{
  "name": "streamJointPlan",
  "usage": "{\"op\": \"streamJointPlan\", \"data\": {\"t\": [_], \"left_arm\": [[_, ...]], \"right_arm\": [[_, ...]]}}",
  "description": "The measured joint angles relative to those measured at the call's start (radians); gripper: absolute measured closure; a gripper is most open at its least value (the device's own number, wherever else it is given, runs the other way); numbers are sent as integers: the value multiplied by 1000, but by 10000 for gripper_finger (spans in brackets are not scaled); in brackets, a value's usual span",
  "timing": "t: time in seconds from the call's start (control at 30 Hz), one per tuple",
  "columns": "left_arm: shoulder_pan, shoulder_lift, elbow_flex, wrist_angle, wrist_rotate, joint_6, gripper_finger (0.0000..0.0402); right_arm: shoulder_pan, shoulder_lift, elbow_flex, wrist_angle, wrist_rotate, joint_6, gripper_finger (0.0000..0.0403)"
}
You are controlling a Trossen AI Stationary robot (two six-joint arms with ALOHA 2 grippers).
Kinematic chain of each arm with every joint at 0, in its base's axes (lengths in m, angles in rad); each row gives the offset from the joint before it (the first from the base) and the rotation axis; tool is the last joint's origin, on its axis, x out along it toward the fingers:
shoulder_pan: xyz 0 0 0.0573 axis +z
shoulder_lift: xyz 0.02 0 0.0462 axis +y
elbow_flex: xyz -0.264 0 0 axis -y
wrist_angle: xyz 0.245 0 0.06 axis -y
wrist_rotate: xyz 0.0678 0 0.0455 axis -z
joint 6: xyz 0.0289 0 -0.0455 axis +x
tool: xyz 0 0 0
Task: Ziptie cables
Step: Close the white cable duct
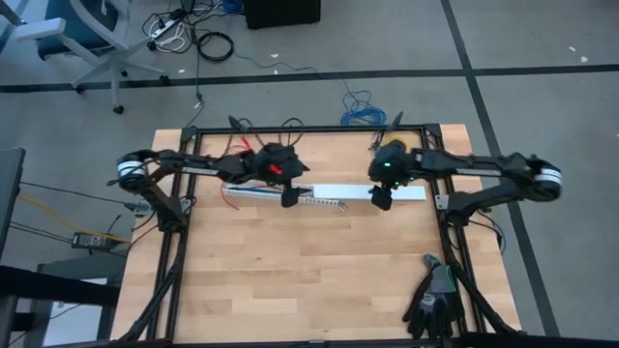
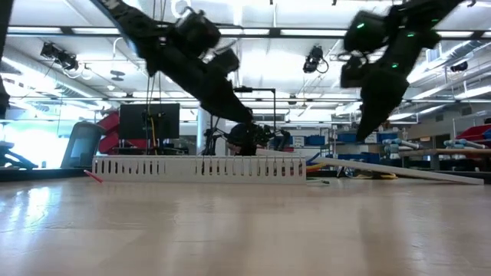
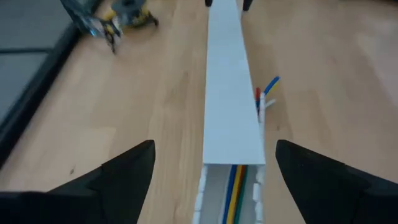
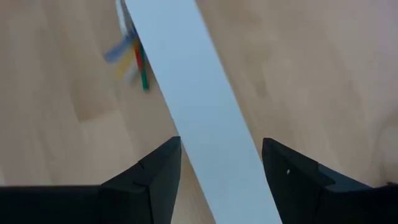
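Note:
A white slotted plastic channel (image 1: 276, 194) lies across the far half of the table. The cables (image 3: 234, 194) lie inside it as blue, yellow and green wires, and their ends (image 4: 131, 57) stick out beside it. A white flat cover strip (image 1: 372, 191) rests with one end on the channel's right end and slants down to the table (image 2: 430, 173). My left gripper (image 3: 214, 180) is open and hovers above the channel where the strip begins. My right gripper (image 4: 221, 171) is open and hovers above the strip, one finger on each side. The ziptie does not show.
A pair of black gloves (image 1: 435, 300) lies at the table's near right corner. A thin red wire (image 1: 225, 197) lies at the channel's left end. Black frame rails (image 1: 455, 251) run along the table's sides. Bare wood (image 1: 300, 271) fills the near half.

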Motion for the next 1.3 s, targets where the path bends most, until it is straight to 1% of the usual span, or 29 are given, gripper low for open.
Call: {"op": "streamJointPlan", "data": {"t": [0.1, 0.17, 0.27, 0.33, 0.43, 0.57, 0.8, 0.97, 1.1, 1.2, 1.3], "left_arm": [[0, -60, -80, 91, -1, -21, 55], [0, -81, -118, 146, -4, -42, 55], [0, -86, -143, 195, -7, -66, 55], [0, -88, -146, 193, -17, -70, 55], [0, -88, -146, 189, -34, -73, 55], [0, -88, -146, 200, -57, -74, 55], [0, -87, -146, 200, -71, -96, 55], [0, -87, -146, 191, -92, -100, 55], [0, -87, -146, 191, -92, -116, 55], [0, -86, -146, 194, -92, -119, 55], [0, -86, -145, 191, -102, -120, 55]], "right_arm": [[2, -117, -112, 167, -8, 29, 193], [2, -157, -188, 324, -16, 16, 193], [2, -165, -270, 536, -37, -26, 192], [2, -147, -286, 609, -41, -70, 192], [2, -109, -287, 637, -43, -143, 191], [2, -53, -288, 709, -46, -149, 177], [2, 63, -289, 741, -48, -157, 124], [2, 93, -289, 794, -106, -181, 91], [2, 95, -288, 806, -140, -192, 85], [2, 127, -287, 801, -164, -226, 85], [2, 174, -279, 807, -166, -247, 86]]}}
